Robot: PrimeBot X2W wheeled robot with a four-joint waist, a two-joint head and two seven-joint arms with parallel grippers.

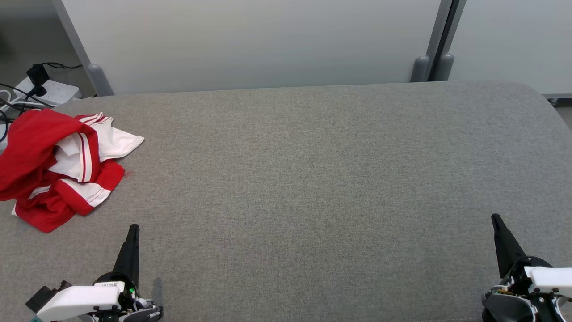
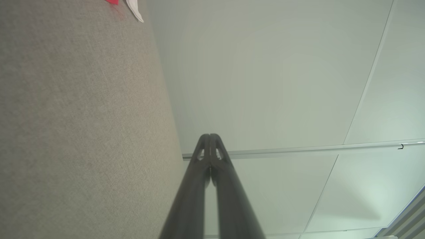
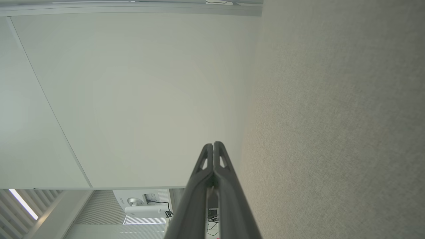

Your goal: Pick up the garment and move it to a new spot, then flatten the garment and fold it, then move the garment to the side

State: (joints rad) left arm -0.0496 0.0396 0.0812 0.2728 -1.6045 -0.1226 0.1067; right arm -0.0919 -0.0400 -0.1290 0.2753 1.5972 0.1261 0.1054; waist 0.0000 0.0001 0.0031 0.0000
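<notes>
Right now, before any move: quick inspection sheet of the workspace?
Surface: grey fabric tabletop, flat, far right corner rounded.
Job's things: red and white garment, crumpled in a heap at the left edge, not yet picked up.
Clutter: nothing seen.
Hands: left hand and right hand both shut, empty, at the near corners, apart from the garment.
Cables: black cables plugged into a white power strip beyond the far left corner.
Surroundings: pale partition panels behind the table.
</notes>
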